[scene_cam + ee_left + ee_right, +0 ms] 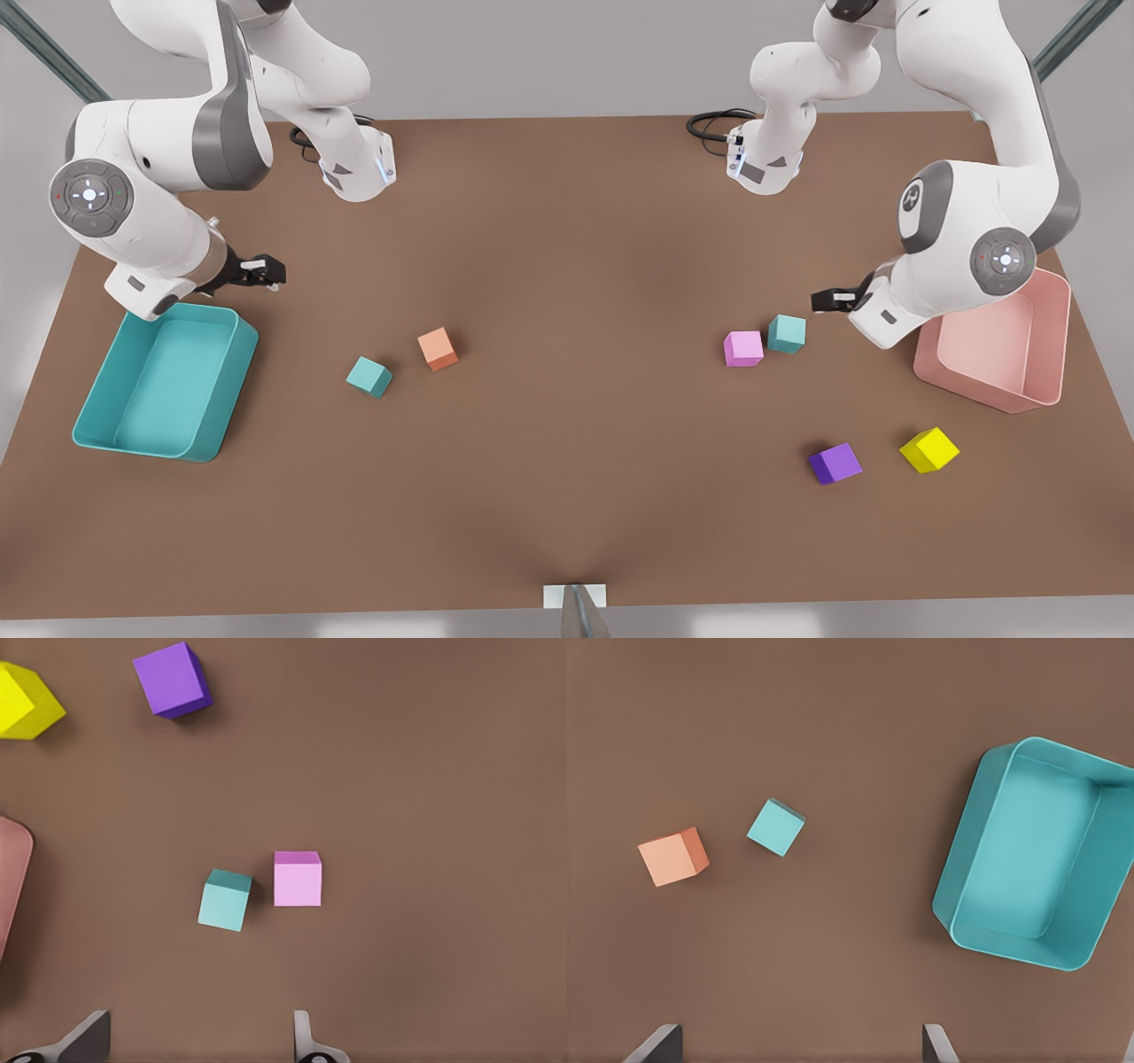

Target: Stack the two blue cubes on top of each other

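Sitting well apart: one blue cube [787, 333] touching-close beside the pink cube [743, 348], the other blue cube [368, 376] near the orange cube [438, 347]. Hovering, jaws apart: left gripper [199, 1041], right gripper [802, 1045]. Not risking a finger knocking the pink cube while closing.

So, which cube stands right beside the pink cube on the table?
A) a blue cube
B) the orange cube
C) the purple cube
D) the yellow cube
A: a blue cube sits right next to the pink cube, close beside it with a small gap, as the left wrist view also shows.
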Robot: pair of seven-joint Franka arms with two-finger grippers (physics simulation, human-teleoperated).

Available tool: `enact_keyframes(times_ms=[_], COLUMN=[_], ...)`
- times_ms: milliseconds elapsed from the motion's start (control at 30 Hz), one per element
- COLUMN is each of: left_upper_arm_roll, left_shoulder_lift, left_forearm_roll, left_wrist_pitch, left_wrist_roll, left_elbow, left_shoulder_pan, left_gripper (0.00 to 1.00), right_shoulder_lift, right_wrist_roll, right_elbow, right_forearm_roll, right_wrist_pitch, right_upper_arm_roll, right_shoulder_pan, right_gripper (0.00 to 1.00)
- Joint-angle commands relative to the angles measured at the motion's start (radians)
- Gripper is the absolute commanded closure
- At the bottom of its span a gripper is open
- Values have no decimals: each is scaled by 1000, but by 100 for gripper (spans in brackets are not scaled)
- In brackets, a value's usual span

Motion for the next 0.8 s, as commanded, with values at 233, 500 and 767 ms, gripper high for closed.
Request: enact_keyframes(times_ms=[233,500,767], left_upper_arm_roll=[0,0,-2], left_shoulder_lift=[-1,-4,-4], left_forearm_roll=[1,-1,-1], left_wrist_pitch=[-4,-24,-37], left_wrist_roll=[-8,-8,-5], left_elbow=[0,0,2], left_shoulder_pan=[3,3,3], left_gripper=[0,0,0], right_shoulder_lift=[199,258,333], right_wrist_roll=[344,743,694], right_elbow=[2,-229,-326], right_forearm_roll=[14,161,193], right_wrist_pitch=[106,400,799], right_upper_arm_roll=[14,0,-7], right_shoulder_pan=[119,84,-13], right_gripper=[0,0,0])
